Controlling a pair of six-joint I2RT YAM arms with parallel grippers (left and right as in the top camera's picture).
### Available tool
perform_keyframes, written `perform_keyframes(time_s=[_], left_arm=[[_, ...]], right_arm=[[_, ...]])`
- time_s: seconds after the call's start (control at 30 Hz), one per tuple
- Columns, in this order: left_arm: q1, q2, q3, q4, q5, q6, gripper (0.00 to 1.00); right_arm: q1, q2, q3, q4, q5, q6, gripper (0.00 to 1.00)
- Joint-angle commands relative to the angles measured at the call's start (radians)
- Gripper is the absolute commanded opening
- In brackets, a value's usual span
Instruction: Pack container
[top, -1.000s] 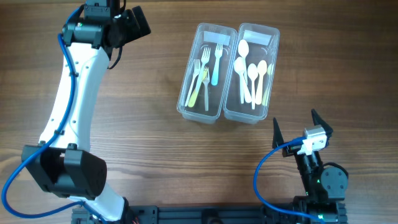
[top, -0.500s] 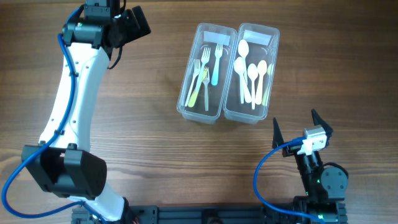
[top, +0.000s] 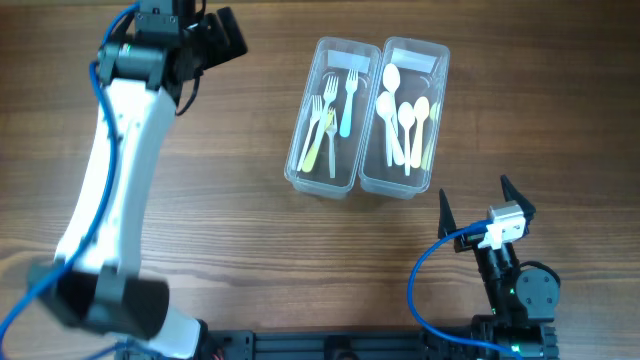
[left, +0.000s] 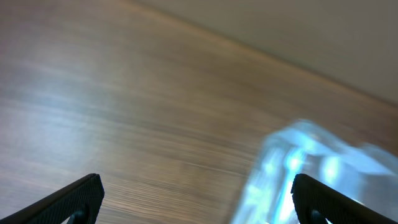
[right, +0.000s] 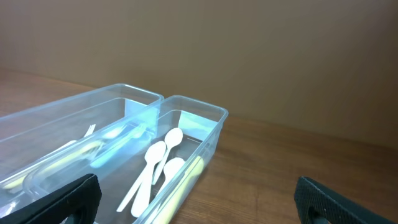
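Wooden table (top: 240, 230): forks (top: 328, 115) and spoons (top: 405, 115) are packed in the container (top: 318, 188), so the task is judged done; left gripper (left: 196, 193) and right gripper (top: 473, 195) are spread apart, empty.

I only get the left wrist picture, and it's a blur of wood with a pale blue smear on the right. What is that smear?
Observer: A clear plastic twin container, two long tubs side by side on the wooden table.
Visitor: Is anything inside it?
Observer: Yes. Forks in white, yellow-green and blue lie in one tub, white spoons in the other.
Visitor: And the other arm, what is it doing?
Observer: The right tool sits open and empty near the table's front edge, apart from the container.
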Motion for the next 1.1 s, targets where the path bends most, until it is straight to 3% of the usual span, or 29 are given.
perform_keyframes(time_s=[0.0,0.17,0.47,0.63,0.9,1.07], left_arm=[[-0.106,-0.259,0.006,0.004,-0.002,-0.013,1.00],[-0.156,-0.502,0.006,0.011,-0.010,-0.005,1.00],[-0.021,-0.845,-0.140,-0.040,-0.018,0.046,1.00],[0.006,-1.044,-0.389,-0.015,-0.040,0.048,1.00],[0.053,-1.416,-0.935,0.260,-0.014,0.043,1.00],[0.074,-1.567,-1.177,0.378,0.036,0.043,1.00]], right_arm=[[0.005,0.000,0.000,0.003,-0.015,-0.013,1.00],[0.005,0.000,0.000,0.003,-0.015,-0.013,1.00],[0.005,0.000,0.000,0.003,-0.015,-0.013,1.00],[0.005,0.000,0.000,0.003,-0.015,-0.013,1.00],[0.005,0.000,0.000,0.003,-0.015,-0.013,1.00],[0.005,0.000,0.000,0.003,-0.015,-0.013,1.00]])
